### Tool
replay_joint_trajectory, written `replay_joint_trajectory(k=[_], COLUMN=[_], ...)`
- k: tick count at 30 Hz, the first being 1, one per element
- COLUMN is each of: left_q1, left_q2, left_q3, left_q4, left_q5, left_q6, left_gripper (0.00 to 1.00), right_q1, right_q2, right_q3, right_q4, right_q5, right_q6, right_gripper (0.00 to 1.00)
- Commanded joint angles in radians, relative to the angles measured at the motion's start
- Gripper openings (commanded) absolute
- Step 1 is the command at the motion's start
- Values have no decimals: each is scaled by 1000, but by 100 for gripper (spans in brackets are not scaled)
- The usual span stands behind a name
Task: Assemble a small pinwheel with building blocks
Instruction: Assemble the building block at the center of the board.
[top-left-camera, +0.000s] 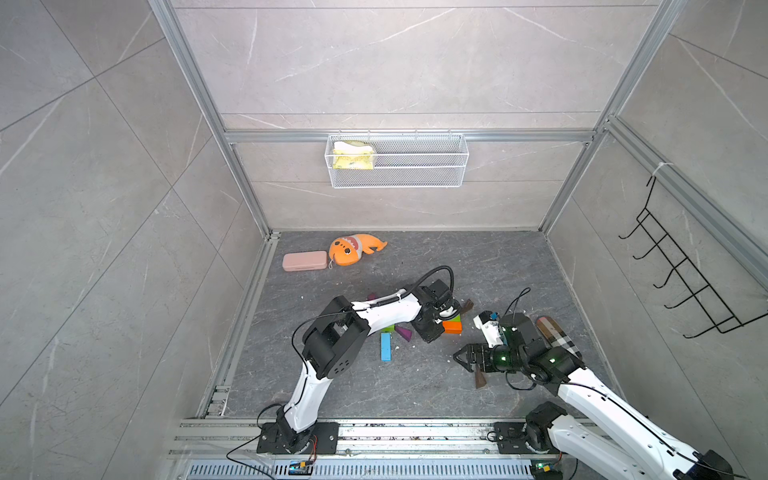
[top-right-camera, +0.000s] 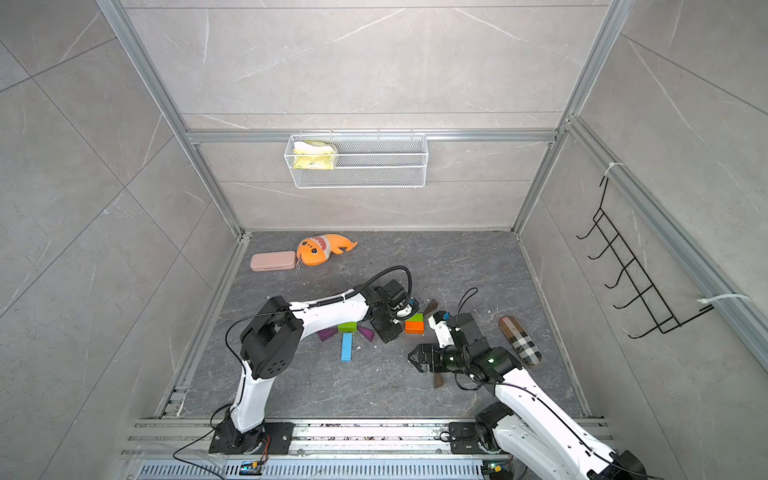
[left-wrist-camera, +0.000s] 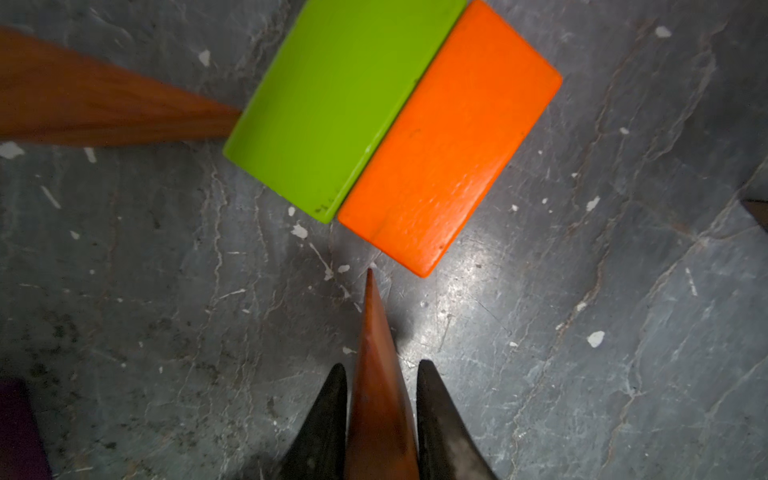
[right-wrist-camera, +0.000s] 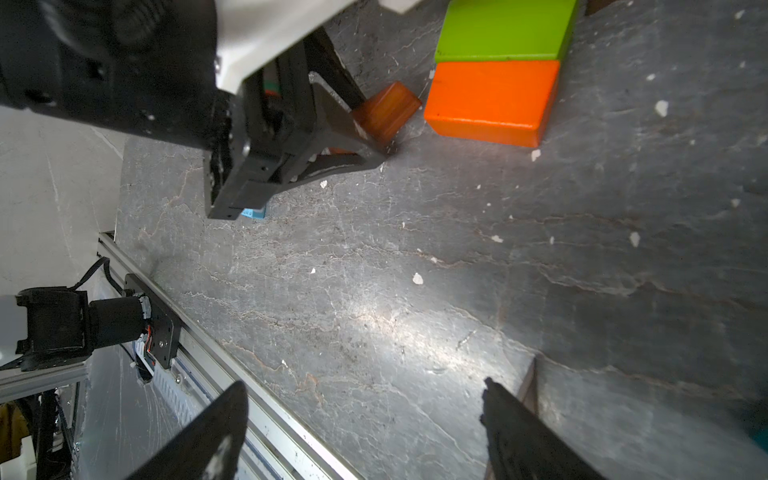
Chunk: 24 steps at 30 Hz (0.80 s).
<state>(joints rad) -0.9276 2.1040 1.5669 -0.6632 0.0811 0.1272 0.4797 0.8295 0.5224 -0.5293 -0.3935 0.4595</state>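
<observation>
Jaws of your left gripper (left-wrist-camera: 381, 365) clamp a brown wedge (left-wrist-camera: 379, 415), tip just short of the orange brick (left-wrist-camera: 449, 158), which lies flush against the green brick (left-wrist-camera: 336, 108) on the bench (left-wrist-camera: 166, 291). Your right gripper (right-wrist-camera: 365, 382) hangs nearby, jaws wide apart.

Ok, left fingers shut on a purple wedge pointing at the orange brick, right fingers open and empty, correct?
No, the wedge in the left fingers is brown, not purple; the left wrist view shows it. It does point at the orange brick, and the right fingers are open, empty.
</observation>
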Motion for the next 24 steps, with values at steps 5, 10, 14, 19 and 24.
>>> replay_joint_trajectory(k=[5, 10, 14, 19, 24], left_q1=[-7, -8, -9, -12, -19], left_q2=[19, 24, 25, 38, 39], left_q3=[41, 48, 52, 69, 72], left_q4=[-30, -33, -32, -47, -53], left_q5=[4, 2, 0, 0, -20], left_q6=[35, 38, 48, 58, 64], left_gripper=[15, 18, 22, 24, 30], right_q1=[5, 6, 6, 5, 5], right_q2=[7, 12, 16, 16, 18], right_q3=[-9, -9, -7, -9, -9], right_q4=[-3, -2, 0, 2, 2], right_q5=[-11, -13, -16, -18, -19], right_q6=[-12, -12, -13, -13, -13], right_gripper=[88, 88, 88, 88, 88])
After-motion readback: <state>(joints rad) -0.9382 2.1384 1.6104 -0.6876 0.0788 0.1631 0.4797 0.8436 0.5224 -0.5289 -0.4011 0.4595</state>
